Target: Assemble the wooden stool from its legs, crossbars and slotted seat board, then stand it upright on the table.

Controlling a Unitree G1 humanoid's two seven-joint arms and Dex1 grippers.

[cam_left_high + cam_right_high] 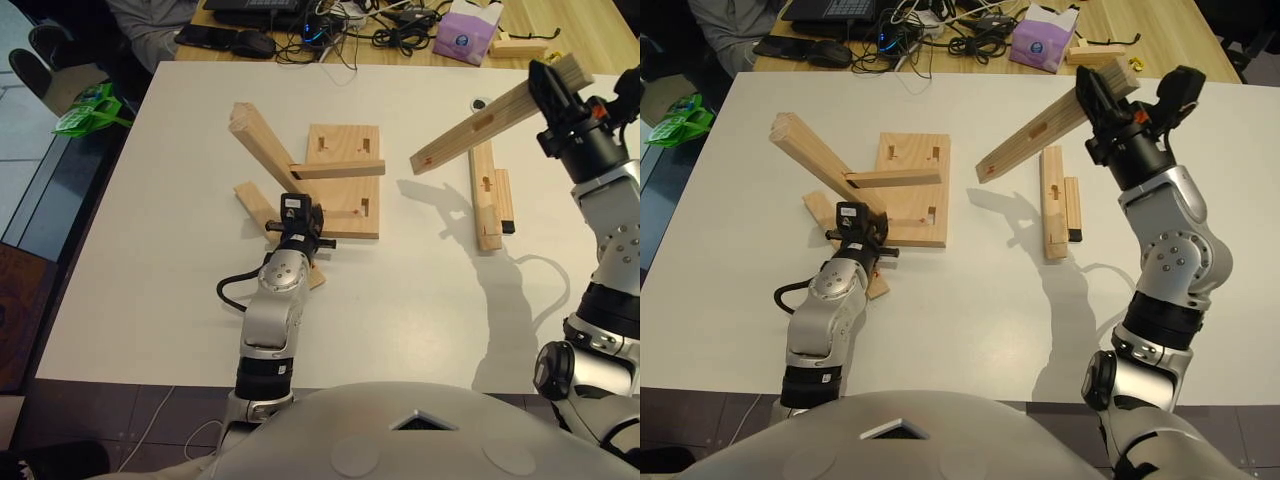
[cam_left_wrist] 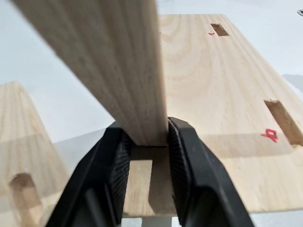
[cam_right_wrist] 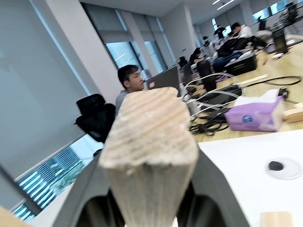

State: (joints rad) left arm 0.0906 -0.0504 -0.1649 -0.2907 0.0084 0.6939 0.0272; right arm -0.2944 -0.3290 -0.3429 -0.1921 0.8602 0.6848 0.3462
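Note:
The slotted seat board (image 1: 345,205) lies flat at mid-table, a crossbar (image 1: 337,169) held up above it. A leg (image 1: 262,145) leans up and away from the board's left edge. My left gripper (image 1: 297,225) is shut on its lower end, with the fingers (image 2: 187,156) clamped on the wood (image 2: 118,56). Another leg (image 1: 252,203) lies flat beneath that gripper. High at the right, my right gripper (image 1: 560,95) is shut on a long leg (image 1: 470,135) slanting down to the left; its end grain (image 3: 151,137) faces the right wrist camera. Two more pieces (image 1: 487,195) lie side by side below it.
The white table (image 1: 150,300) has bare room along the front and left. Behind its far edge stand a purple tissue pack (image 1: 467,35), cables, a mouse and a spare wood block (image 1: 518,47). A small round cap (image 1: 479,103) sits near the back right.

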